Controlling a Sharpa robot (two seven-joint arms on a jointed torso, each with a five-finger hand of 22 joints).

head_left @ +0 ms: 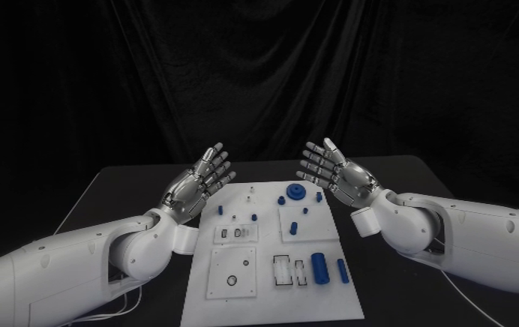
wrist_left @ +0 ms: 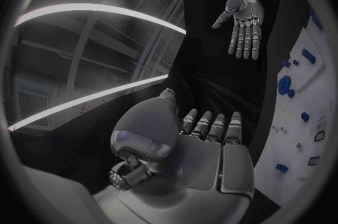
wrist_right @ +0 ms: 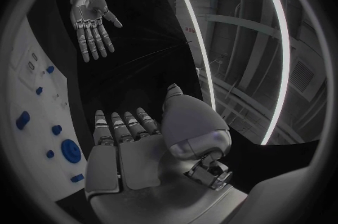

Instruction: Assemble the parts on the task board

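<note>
Overhead, the white task board [head_left: 276, 282] lies mid-tabletop [head_left: 130, 181] with blue parts [head_left: 319, 268] scattered on it. Left robot hand [head_left: 198, 184] and right robot hand [head_left: 340, 173] hover at its far corners, fingers straight and spread, holding nothing. Each wrist view adds the opposite palm facing across the board.

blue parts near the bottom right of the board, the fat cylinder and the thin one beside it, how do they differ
The fat cylinder is clearly thicker and looks a bit longer than the thin cylinder. The fat one lies nearer the middle of the task board; the thin one lies closer to its right edge. Both are blue, lie flat and point the same way, untouched by either hand.
</note>
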